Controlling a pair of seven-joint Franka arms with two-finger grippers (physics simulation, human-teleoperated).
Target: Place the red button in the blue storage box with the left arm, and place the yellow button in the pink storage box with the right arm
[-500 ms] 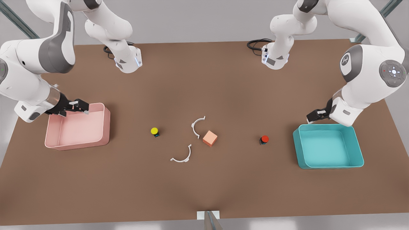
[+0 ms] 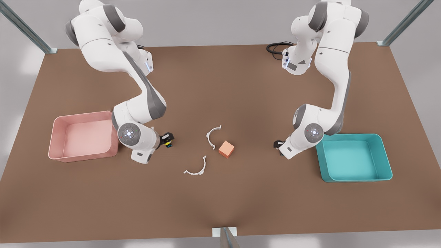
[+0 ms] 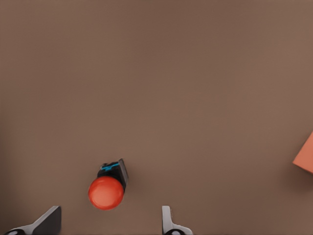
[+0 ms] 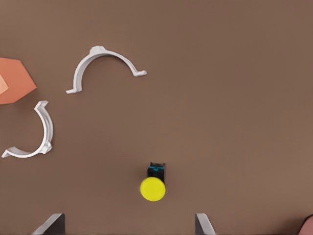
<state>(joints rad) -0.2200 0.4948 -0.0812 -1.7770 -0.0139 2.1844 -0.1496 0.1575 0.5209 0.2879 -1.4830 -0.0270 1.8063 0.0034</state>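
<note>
Now, nearest the camera in the front view, the blue storage box is seen empty, and the left gripper, held at that box's far rim half a second ago, has been brought inward and lowered just beside it, towards the middle of the table. In the left wrist view the red button is found lying on the table below the spread fingers of that gripper; nothing is gripped yet.

Slightly farther back, the right gripper has likewise been swung away from the pink storage box and set over the yellow button, which rests on the table below the wide-open fingers. The orange cube and the two white clips have been left undisturbed between the arms.

Both approaches are judged unfinished, so aligning and lowering over each button would be expected next; since the buttons are tiny, a slightly off-centre closure could knock them aside.
</note>
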